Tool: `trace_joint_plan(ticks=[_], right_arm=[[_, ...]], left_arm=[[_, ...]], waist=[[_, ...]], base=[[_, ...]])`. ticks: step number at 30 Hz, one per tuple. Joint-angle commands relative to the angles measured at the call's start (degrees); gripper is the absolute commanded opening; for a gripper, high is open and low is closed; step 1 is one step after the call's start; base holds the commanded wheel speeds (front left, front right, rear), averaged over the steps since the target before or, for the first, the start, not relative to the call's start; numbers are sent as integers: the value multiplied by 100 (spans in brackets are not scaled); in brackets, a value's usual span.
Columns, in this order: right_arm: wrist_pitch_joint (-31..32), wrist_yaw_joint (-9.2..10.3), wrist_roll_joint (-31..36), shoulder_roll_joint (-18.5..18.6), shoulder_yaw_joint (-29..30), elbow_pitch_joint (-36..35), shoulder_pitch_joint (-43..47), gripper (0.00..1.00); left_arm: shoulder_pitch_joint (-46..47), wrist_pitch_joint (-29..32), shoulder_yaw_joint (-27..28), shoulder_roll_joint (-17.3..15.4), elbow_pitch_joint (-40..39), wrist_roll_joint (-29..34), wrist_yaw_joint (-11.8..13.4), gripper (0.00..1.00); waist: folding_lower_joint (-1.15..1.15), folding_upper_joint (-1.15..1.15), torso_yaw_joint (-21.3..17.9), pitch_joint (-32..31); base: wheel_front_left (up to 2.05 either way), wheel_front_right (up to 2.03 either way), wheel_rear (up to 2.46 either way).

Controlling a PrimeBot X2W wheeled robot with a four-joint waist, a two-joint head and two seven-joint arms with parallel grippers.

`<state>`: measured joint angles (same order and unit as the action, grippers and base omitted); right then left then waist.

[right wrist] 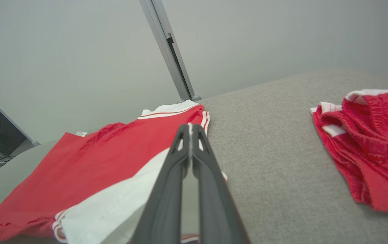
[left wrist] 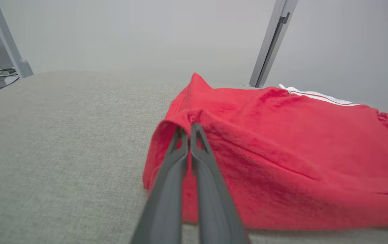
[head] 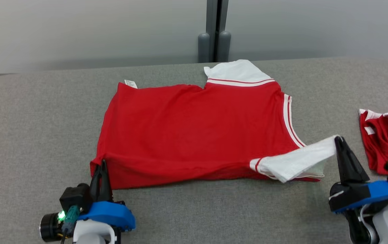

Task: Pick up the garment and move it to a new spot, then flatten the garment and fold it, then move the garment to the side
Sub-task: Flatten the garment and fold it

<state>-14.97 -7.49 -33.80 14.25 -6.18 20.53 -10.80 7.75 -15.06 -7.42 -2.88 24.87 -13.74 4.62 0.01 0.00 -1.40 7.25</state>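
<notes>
The left claw [head: 103,164] has its two dark fingers pressed together on the near left corner of the garment [head: 197,128], and in the left wrist view that claw [left wrist: 188,127] pinches a red fold that stands raised off the table [head: 27,135] like a small tent. The right claw [head: 339,139] is likewise pinched tight, at the tip of the garment's white sleeve [head: 299,160], which stretches out to the right and seems to hang just clear of the table, though the angle makes that hard to judge. In the right wrist view the fingertips of this claw [right wrist: 191,126] meet over the sleeve's white cloth [right wrist: 112,206], with the red body [right wrist: 88,159] running away to that view's left. Between the two claws the garment lies spread across the middle of the table, its near edge doubled over, a white part with red stripes [head: 236,72] at its far edge and a small label [head: 130,83] at its far left corner. To the right of the right claw, apart from the garment, a second red garment [head: 383,139] lies crumpled near the table's edge. A grey post [head: 214,30] stands behind the table.
</notes>
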Motion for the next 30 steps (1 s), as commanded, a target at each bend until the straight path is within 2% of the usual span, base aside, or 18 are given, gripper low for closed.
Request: trace_joint_plan(ticks=[1,10,17,21,22,23,24,25,30], right_arm=[[-29,-1,68,2,41,73,-183,0],[-29,-1,468,28,248,954,-1243,0],[-29,-1,664,96,183,1175,-1691,0],[-29,-1,738,-3,133,1310,-1883,0],[-29,-1,765,-23,128,1318,-1917,35],[-29,-1,784,-43,133,1332,-1943,43],[-29,-1,783,-76,154,1315,-1966,90],[-29,-1,774,-115,179,1280,-1980,100],[-29,-1,794,-231,339,1021,-1797,100]], left_arm=[[137,-13,-20,-2,63,-21,47,0],[952,-14,42,-4,689,120,164,0],[1399,-14,129,-18,1028,387,47,0],[1645,-14,240,-37,1271,449,5,0],[1685,-14,256,-36,1287,475,8,23],[1706,-14,273,-33,1296,486,12,41],[1716,-14,308,-31,1271,487,25,70],[1720,-14,337,-29,1257,489,20,100],[1531,-14,472,-10,1193,305,-21,100]], waist=[[-1,0,84,119],[-1,0,95,505],[-1,0,119,766],[-1,0,98,826],[-1,0,93,837],[-1,0,89,842],[-1,0,86,847],[-1,0,82,850],[-1,0,58,841]], base=[[0,0,0],[0,0,0],[0,0,0],[0,0,0],[0,0,0],[0,0,0],[0,0,0],[0,0,0],[0,0,0]])
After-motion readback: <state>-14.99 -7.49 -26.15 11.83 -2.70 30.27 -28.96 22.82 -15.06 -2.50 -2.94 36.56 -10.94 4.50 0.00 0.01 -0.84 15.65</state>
